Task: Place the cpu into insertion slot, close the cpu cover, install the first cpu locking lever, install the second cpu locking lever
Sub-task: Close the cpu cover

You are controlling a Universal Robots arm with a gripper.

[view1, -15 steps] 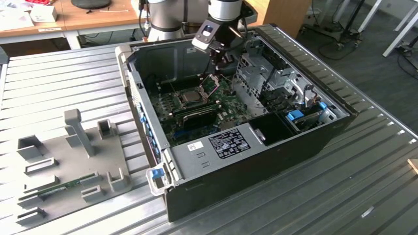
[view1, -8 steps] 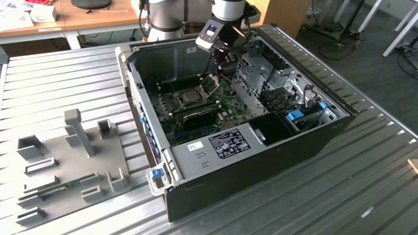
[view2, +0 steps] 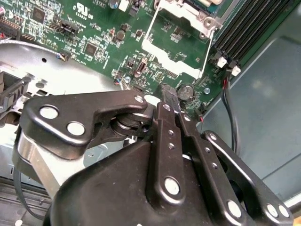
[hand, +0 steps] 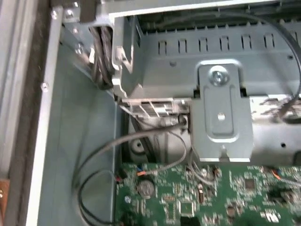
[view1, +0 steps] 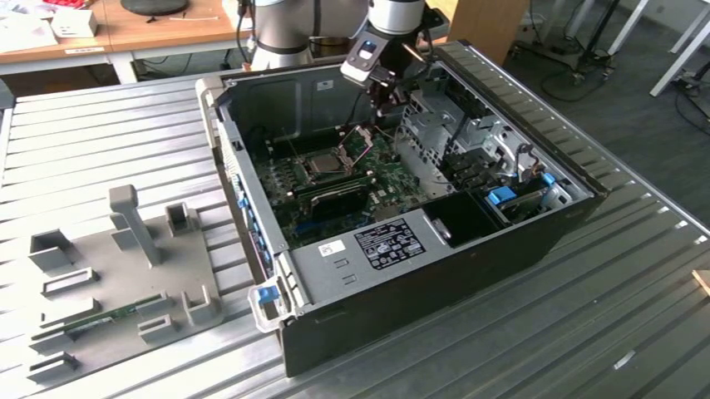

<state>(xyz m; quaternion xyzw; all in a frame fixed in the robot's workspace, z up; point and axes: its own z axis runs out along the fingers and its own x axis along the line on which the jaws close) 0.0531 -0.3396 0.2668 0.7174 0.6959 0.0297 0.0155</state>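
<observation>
Hand [view1: 381, 104] closed, tips just above raised cpu cover [view1: 358, 141] edge; cpu [view1: 329, 165] flat beside it.

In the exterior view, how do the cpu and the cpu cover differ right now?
The cpu lies flat in the insertion slot; the cpu cover stands tilted up beside it, open. The cpu shows a solid grey top; the cpu cover is a frame with a window. Both are squarish, on the green board.
</observation>
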